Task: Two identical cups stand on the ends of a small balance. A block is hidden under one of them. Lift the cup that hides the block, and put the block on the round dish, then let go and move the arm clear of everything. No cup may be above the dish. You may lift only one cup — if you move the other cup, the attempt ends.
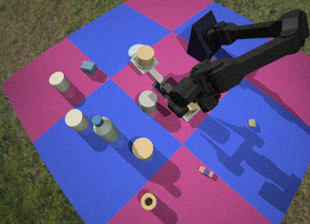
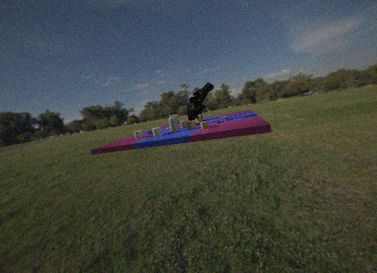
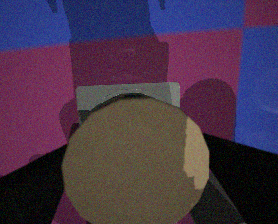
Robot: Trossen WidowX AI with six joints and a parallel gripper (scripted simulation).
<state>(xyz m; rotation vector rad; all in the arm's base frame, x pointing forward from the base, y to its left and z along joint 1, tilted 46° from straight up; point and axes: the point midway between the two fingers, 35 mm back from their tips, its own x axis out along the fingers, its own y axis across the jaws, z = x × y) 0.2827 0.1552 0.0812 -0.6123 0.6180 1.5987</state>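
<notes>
One tan-topped cup (image 1: 145, 56) stands on the far end of the balance (image 1: 157, 75), with the pale round dish (image 1: 134, 49) partly hidden behind it. The other cup (image 1: 193, 107) (image 3: 132, 160) stands on the near end's square plate (image 1: 187, 117) (image 3: 167, 91). My gripper (image 1: 192, 108) (image 3: 137, 144) is open, with its fingers low on either side of this near cup. The arm hides most of the cup in the top view; its round top fills the middle of the wrist view. The block is not visible. The exterior view is too distant to show the fingers.
A grey-white cylinder (image 1: 147, 100) stands close beside the balance. Beyond are cream cylinders (image 1: 58, 80) (image 1: 76, 119), a blue-capped bottle (image 1: 106, 129), a tan cylinder (image 1: 143, 148), a blue-grey block (image 1: 89, 67), a yellow ring (image 1: 143, 201), a striped block (image 1: 206, 171) and a small beige block (image 1: 251, 123).
</notes>
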